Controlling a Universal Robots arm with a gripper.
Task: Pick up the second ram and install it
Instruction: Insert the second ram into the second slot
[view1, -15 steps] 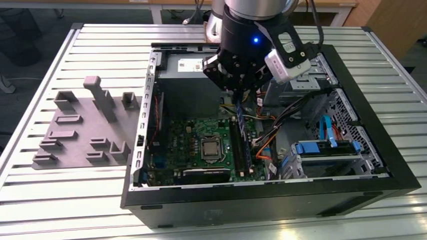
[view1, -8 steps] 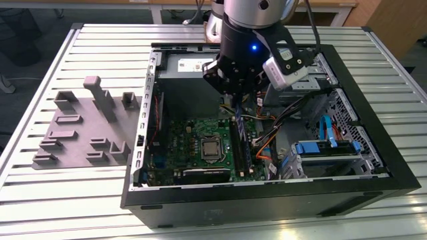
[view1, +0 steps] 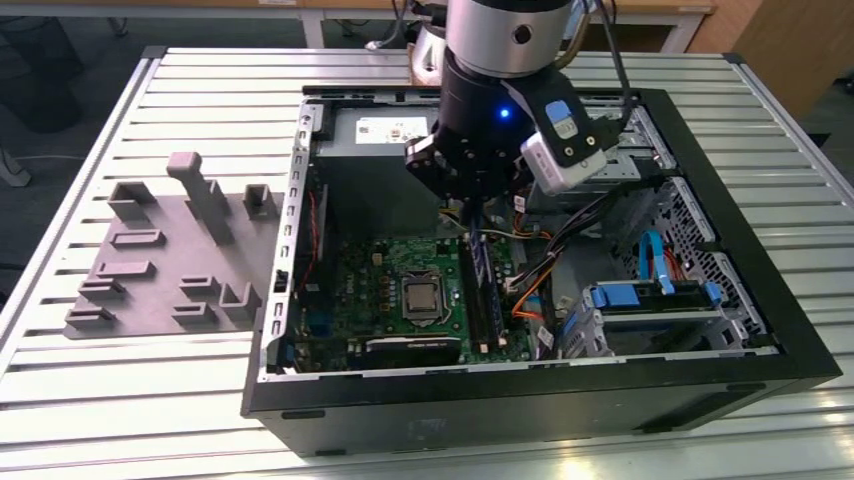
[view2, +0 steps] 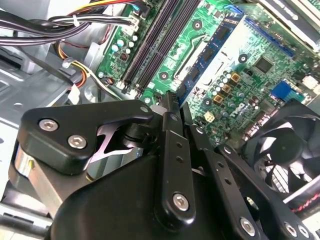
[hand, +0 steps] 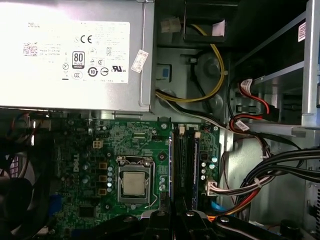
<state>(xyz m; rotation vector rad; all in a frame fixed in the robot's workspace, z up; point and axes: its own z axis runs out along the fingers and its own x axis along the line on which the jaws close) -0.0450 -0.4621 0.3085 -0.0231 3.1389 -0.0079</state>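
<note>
Your gripper (view2: 170, 107) pinches the second ram (view1: 475, 262) edge-on. Its long axis runs twelve-to-six, directly above the motherboard slots (view1: 487, 300).

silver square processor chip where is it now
The chip sits on the green motherboard inside the black computer case, to the exterior view's left of the long black memory slots.

Your arm (view1: 501, 60) reaches down into the open computer case (view1: 747, 330) on the slatted desk (view1: 134, 400), above the green motherboard (view1: 387, 275). A grey holder tray (view1: 160, 250) lies at the exterior view's left.
</note>
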